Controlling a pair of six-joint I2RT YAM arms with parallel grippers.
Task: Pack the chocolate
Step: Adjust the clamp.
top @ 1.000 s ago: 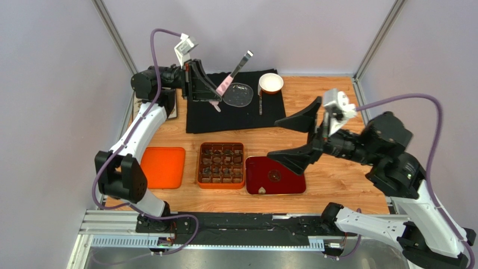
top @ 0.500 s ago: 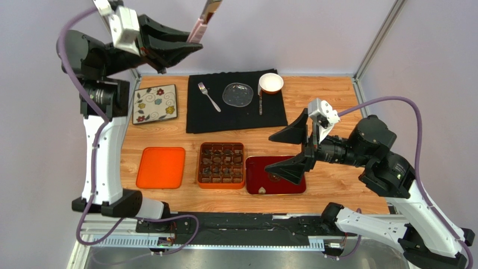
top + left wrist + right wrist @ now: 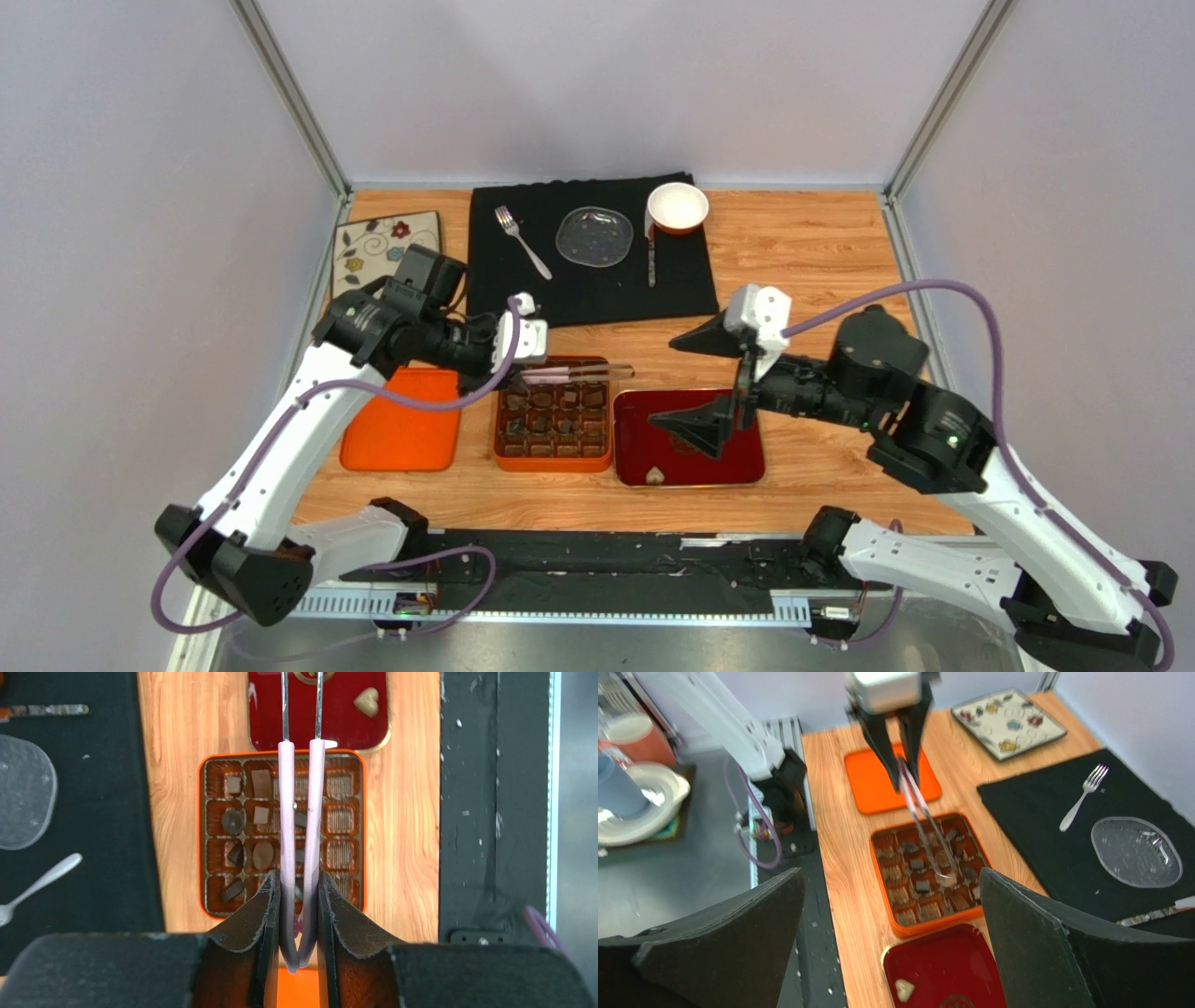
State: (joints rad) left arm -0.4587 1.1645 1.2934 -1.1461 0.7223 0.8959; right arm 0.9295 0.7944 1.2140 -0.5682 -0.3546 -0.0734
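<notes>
The orange box holds several dark chocolate pieces in its grid, mostly in the left columns of the left wrist view. My left gripper is shut on the bend of pink-handled tongs. The tongs reach across the box toward the red tray, and their metal tips are empty. A light heart-shaped chocolate lies on that tray. My right gripper hangs open above the tray with nothing between its fingers. From the right wrist I see the box, the tongs and the heart.
The orange lid lies left of the box. At the back, a black mat carries a fork, a glass plate and a white bowl. A floral plate sits at the back left.
My left arm swung from the back, up high, then down over the orange box, carrying the tongs. My right gripper sank left and lower over the red tray, staying open.
</notes>
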